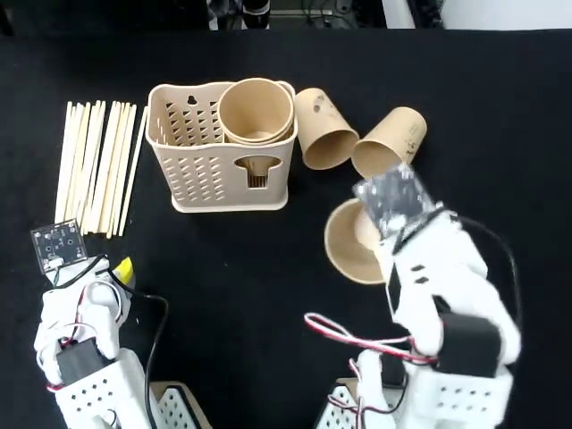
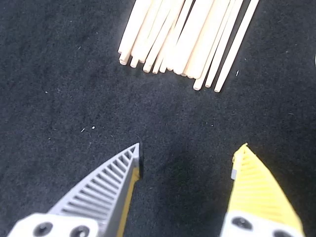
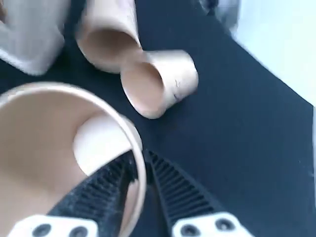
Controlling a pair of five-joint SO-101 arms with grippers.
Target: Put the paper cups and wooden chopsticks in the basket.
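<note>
Tan paper cups (image 1: 322, 130), beige slotted basket (image 1: 214, 174), pale chopsticks (image 1: 98, 165), black table (image 1: 492, 89), yellow-and-grey left jaws

This is a robotics lab bench, not a home. A table (image 1: 518, 116) draped in black cloth carries two small white arms, the left arm (image 1: 80, 349) and the right arm (image 1: 447, 304), with loose red and white wires (image 1: 357, 338) and a bare circuit board (image 1: 59, 244) on each wrist. Cables and dark gear (image 1: 259, 11) crowd the far edge. Paper cups (image 1: 323, 130), wooden chopsticks (image 1: 96, 165) and a plastic basket (image 1: 219, 174) lie on the cloth.
</note>
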